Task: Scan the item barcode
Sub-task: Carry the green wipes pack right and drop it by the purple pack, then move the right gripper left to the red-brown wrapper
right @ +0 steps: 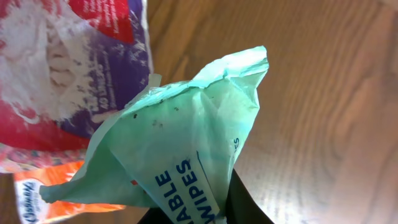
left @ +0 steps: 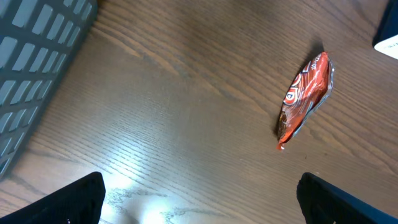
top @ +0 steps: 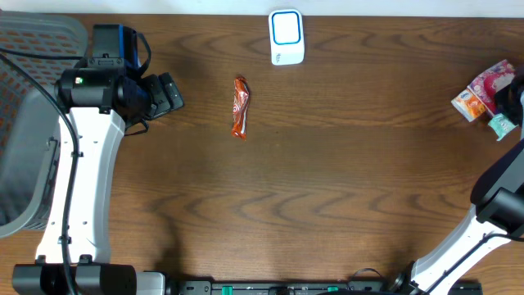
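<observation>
A white scanner (top: 286,37) with a blue-rimmed window stands at the table's far middle. An orange-red snack packet (top: 239,106) lies flat in front of it; in the left wrist view the packet (left: 305,99) is ahead and to the right. My left gripper (top: 168,94) hovers to the left of the packet, open, with nothing between its fingers (left: 74,199). At the far right, my right gripper (right: 205,214) is shut on a green wipes packet (right: 180,143), which shows small in the overhead view (top: 501,124).
A pink and red pouch (top: 491,82) and an orange pack (top: 467,105) lie beside the right gripper. A grey mesh basket (top: 33,49) stands at the left edge, close to the left arm. The scanner's corner (left: 388,40) shows in the left wrist view.
</observation>
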`<state>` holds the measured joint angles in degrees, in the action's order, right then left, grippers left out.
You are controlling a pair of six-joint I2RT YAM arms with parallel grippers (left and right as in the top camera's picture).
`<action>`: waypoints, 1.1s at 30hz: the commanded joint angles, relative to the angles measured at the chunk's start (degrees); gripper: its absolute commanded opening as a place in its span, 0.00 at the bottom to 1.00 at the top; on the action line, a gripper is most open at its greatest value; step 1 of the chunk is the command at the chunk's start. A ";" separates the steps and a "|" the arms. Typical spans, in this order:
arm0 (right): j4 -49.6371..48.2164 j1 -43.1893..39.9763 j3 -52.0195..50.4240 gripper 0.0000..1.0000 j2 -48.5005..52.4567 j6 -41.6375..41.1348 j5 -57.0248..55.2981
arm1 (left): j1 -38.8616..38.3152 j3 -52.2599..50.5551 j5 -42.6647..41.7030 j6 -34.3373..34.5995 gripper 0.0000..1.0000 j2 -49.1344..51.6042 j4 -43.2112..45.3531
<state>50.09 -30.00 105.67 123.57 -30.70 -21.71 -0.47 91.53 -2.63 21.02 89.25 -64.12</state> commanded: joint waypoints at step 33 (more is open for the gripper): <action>-2.51 9.11 -0.02 0.77 -16.52 9.44 57.66 | 0.09 0.48 0.55 0.28 0.98 -0.63 -0.15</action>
<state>46.26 -25.96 105.67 106.43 -27.18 22.50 -0.49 91.53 -2.63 21.02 89.25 -64.12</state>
